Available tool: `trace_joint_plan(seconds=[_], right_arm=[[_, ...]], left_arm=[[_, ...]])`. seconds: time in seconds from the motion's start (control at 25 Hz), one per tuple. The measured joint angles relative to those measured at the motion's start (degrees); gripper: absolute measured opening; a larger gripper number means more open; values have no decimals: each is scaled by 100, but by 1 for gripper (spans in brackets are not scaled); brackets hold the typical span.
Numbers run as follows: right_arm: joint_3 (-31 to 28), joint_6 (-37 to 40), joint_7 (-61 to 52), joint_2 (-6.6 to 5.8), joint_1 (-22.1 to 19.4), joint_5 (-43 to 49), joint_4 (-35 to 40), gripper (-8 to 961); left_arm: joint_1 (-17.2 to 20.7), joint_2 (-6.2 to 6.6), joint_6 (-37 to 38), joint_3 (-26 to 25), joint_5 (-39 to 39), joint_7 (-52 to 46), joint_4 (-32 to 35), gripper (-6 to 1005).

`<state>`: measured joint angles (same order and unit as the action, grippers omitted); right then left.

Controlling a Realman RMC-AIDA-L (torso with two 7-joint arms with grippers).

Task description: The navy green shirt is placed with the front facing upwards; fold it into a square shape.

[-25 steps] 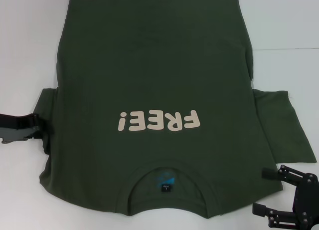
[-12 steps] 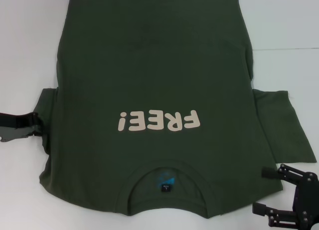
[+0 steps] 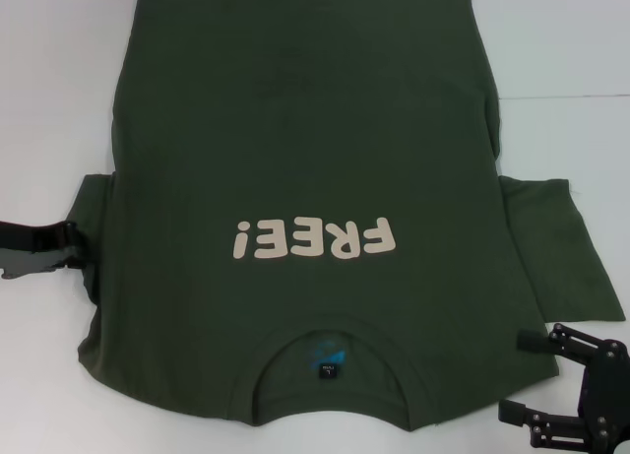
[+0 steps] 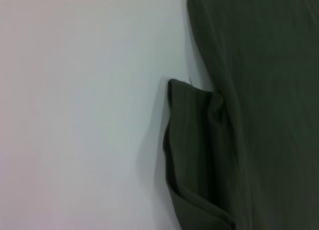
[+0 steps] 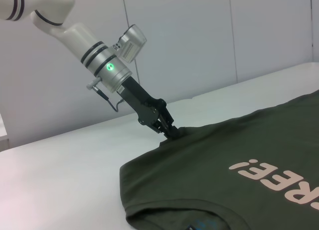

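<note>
The navy green shirt [image 3: 305,159] lies flat, front up, on the white table, with its cream "FREE!" lettering [image 3: 313,239] and collar [image 3: 330,360] on the near side. My left gripper [image 3: 71,245] is at the shirt's left sleeve [image 3: 91,227]. In the right wrist view the left gripper [image 5: 172,131] pinches the sleeve's edge, fingers together. The left wrist view shows that sleeve [image 4: 192,150] creased and doubled beside the body. My right gripper [image 3: 514,375] hovers open off the shirt's near right corner, holding nothing. The right sleeve [image 3: 556,247] is spread flat.
The white table [image 3: 49,99] shows bare on both sides of the shirt and past its far hem. A pale wall [image 5: 199,40] stands behind the table on the left arm's side.
My left gripper has stayed in place at the sleeve. The shirt and the right gripper have stayed where they were.
</note>
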<state>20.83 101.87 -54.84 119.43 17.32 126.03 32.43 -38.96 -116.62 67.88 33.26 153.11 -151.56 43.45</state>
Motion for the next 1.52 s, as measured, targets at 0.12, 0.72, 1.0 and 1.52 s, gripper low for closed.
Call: trace_joint_plan(seconds=[0.12,0.72,1.0,1.52], right_arm=[[0,0,0,0,0,0,0,928],[0,45,0,0,0,0,9,928],[0,88,0,0,0,0,9,928],[0,115,0,-8,-10,0,9,928]], left_arm=[[0,0,4,35,0,40,5,165],[44,-20,-65,78,-3,83,134,514],[54,-19,-74,78,2,212,126,511],[64,-45,-71,221,39,182,105,492]])
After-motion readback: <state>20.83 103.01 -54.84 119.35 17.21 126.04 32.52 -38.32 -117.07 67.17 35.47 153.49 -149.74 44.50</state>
